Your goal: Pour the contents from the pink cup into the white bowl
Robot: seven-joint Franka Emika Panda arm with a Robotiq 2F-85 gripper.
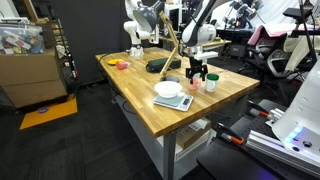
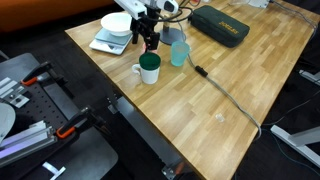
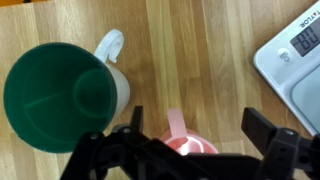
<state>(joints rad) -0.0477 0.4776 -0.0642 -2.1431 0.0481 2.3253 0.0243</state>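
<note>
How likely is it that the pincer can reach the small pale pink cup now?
Probably yes: in the wrist view the open pincer hangs over the pink cup, nothing between; the dark green container stands close beside.

text: "TAYLOR" on the scale | scale display (image 3: 303, 42): digits present, too blurred to read

In the wrist view the fingers (image 3: 112, 150) hide much of the pink cup (image 3: 187, 143), contents included. The scale (image 3: 298, 72) runs off the right edge.

Smooth wood-grain table (image 3: 200, 60), matt green mug (image 3: 55, 95), plastic-looking pink cup (image 3: 188, 142).
</note>
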